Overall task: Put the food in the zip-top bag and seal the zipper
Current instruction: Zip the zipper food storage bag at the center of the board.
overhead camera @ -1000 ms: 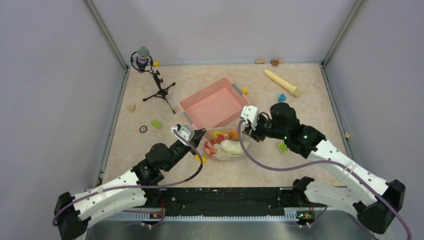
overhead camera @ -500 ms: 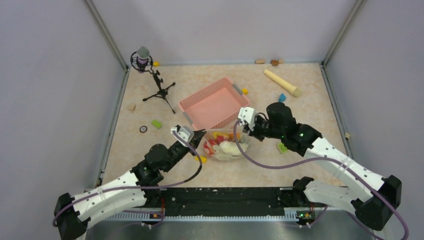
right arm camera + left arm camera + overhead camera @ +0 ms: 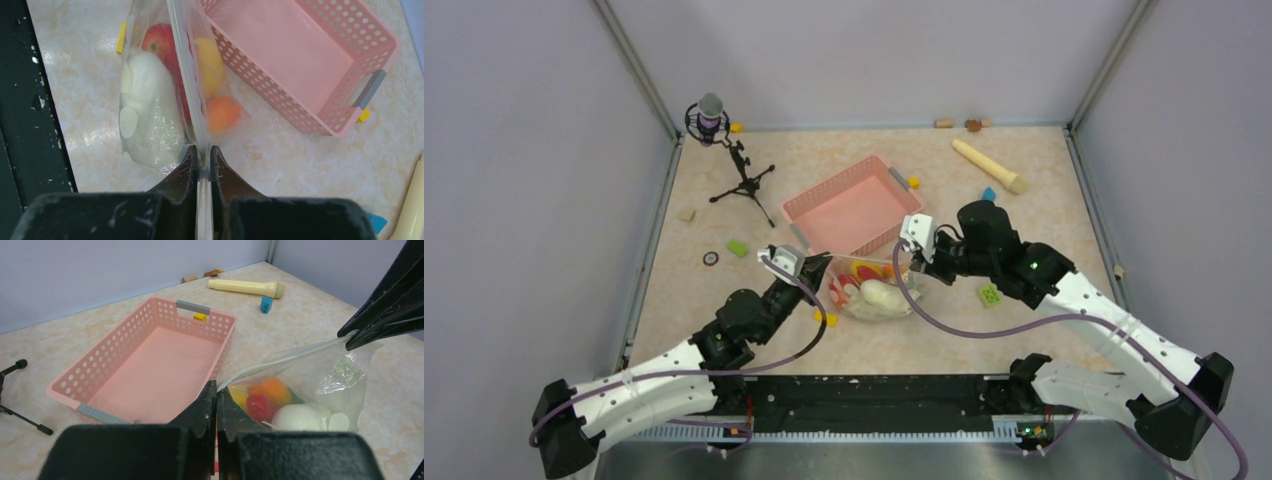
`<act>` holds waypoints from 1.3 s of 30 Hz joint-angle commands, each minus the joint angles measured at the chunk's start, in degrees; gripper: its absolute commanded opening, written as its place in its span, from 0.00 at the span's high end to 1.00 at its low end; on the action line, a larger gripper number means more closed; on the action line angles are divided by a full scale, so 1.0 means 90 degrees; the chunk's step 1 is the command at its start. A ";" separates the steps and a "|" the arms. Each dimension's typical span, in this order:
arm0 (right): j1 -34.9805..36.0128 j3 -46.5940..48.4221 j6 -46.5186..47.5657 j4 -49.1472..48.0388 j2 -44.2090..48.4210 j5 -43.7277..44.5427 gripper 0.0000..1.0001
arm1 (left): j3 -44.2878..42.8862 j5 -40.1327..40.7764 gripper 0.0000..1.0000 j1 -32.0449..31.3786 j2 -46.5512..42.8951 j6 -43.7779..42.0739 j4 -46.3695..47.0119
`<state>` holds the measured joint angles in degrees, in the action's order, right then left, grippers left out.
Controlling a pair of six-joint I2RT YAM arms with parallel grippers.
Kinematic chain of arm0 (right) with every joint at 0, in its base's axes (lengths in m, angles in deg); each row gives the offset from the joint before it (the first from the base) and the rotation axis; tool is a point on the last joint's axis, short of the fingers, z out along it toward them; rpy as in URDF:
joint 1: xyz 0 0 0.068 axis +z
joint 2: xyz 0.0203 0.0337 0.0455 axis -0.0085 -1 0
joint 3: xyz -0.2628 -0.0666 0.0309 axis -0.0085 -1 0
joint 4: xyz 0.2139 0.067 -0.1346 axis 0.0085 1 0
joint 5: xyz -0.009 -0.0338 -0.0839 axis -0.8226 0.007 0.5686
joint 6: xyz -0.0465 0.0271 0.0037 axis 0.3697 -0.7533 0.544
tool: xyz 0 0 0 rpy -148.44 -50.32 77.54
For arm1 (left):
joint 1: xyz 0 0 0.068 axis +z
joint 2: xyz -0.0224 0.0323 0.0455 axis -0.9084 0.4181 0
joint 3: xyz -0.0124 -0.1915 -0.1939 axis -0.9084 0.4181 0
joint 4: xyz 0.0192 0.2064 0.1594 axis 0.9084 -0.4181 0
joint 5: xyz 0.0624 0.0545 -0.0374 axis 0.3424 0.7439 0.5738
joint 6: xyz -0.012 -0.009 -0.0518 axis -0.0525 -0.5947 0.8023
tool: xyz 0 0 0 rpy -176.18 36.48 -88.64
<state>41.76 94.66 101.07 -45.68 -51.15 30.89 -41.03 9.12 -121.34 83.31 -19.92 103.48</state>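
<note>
Recorder: Inventory, largest down?

Observer: One table [image 3: 824,150], walled on three sides. Two arms: left arm [image 3: 654,375], right arm [image 3: 1104,325]. One pink basket [image 3: 854,210]. One bag [image 3: 345,375]. One mic stand [image 3: 742,178]. One cream cylinder [image 3: 989,165]. Three yellow blocks [image 3: 913,182], two green blocks [image 3: 737,247], one blue block [image 3: 988,193]. Tan bits lie along the back wall, too small to count surely.

Recorder: Food [image 3: 272,390]?

Observer: All that shows is inside the bag. From the right wrist: one red apple [image 3: 157,42], one white lump [image 3: 145,100], one yellow piece [image 3: 210,60], one orange piece [image 3: 222,112]. Whether more sits behind them, I cannot tell.

Recorder: Jaws?

Observer: Left gripper [image 3: 216,390] clenched on one end of the zipper [image 3: 182,65]. Right gripper [image 3: 201,152] clenched on the other end. The strip is stretched between them. Sealed or not, cannot tell.

Recorder: Bag position?

Observer: Just in front of the basket, between the grippers, belly low at the table. Contact is uncertain.

Recorder: Edges, room?

Observer: The basket's near wall is just beside the bag. One yellow block lies near the bag on the arm side. Past it there is bare top up to the black rail [image 3: 874,390]. One green block lies just beside the right arm.
</note>
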 commanded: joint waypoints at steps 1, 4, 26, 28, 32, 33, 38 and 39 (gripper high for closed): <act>-0.0055 0.0352 0.0145 0.1601 0.0135 0.0632 1.00 | 0.0011 0.1327 1.00 0.0124 -0.0156 0.0038 0.0823; -0.0054 0.0451 0.0153 0.1918 0.0138 0.0782 1.00 | 0.0041 0.1473 1.00 0.0148 -0.0159 0.0071 0.0886; -0.0055 0.0156 -0.0028 0.2124 0.0096 0.1739 1.00 | 0.0093 0.1785 1.00 0.0304 -0.0197 0.0213 0.1006; -0.0055 0.0164 -0.0077 0.2161 0.0108 0.1909 1.00 | 0.0092 0.1775 1.00 0.0304 -0.0179 0.0202 0.1011; -0.0054 0.0236 -0.0202 0.2322 0.0094 0.2200 1.00 | 0.0083 0.1859 1.00 0.0322 -0.0139 0.0207 0.1030; -0.0060 0.0246 -0.0255 0.2373 0.0083 0.2300 1.00 | 0.0075 0.1876 1.00 0.0329 -0.0130 0.0205 0.1018; -0.0059 0.0290 -0.0574 0.2838 -0.0125 0.2870 1.00 | 0.0096 0.1914 1.00 0.0368 -0.0129 0.0231 0.1051; -0.0048 0.0306 -0.0657 0.2939 -0.0178 0.2998 1.00 | 0.0119 0.1853 1.00 0.0369 -0.0134 0.0214 0.1079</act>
<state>42.00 97.06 97.97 -32.98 -51.54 45.20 -40.28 16.66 -120.11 83.39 -16.53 106.80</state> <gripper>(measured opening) 0.038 0.009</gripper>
